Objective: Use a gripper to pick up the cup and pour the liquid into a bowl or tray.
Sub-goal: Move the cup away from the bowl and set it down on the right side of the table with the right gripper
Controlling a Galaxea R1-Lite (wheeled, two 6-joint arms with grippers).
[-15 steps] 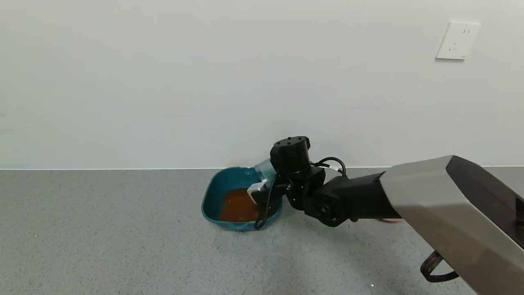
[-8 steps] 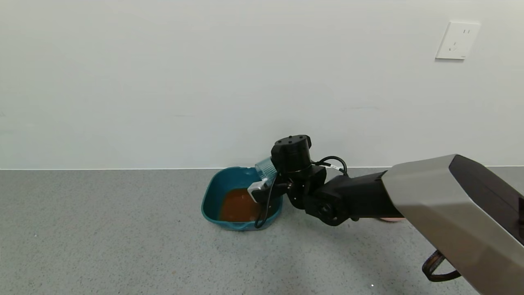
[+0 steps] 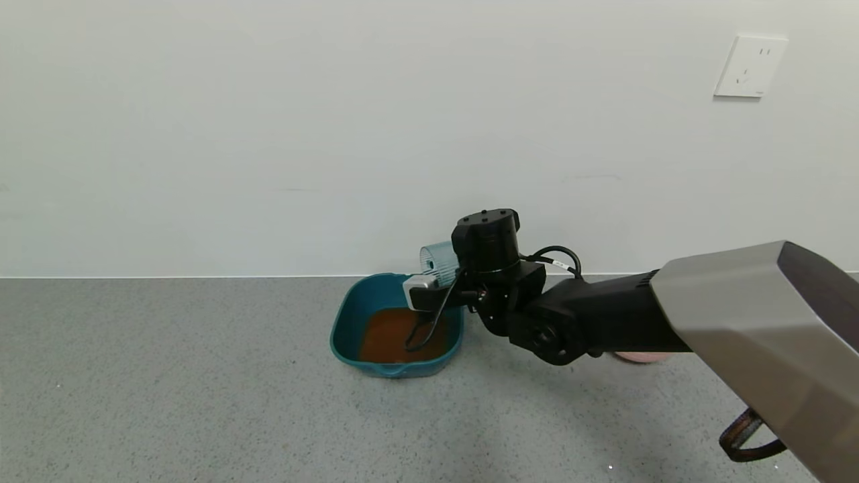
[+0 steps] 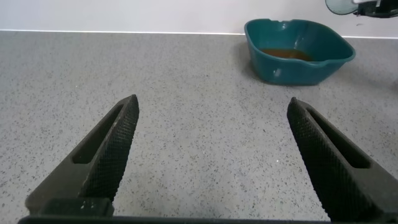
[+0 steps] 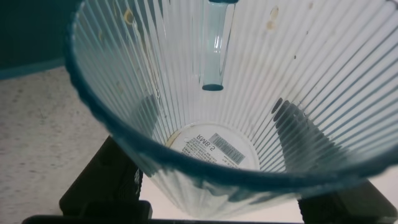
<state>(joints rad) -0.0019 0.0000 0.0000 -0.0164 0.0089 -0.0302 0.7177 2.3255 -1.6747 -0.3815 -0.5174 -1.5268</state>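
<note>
I count one cup (image 3: 437,259), ribbed and see-through. I count one teal tray (image 3: 349,322), and it contains one pool of brown liquid (image 3: 386,335). I count one pink dish (image 3: 641,357), of which only an edge shows behind my right arm. I count one wall socket (image 3: 750,66). I count two grippers of my own: one right gripper (image 5: 211,186) and one left gripper (image 4: 211,149). The left gripper shows two fingers (image 4: 109,152).
</note>
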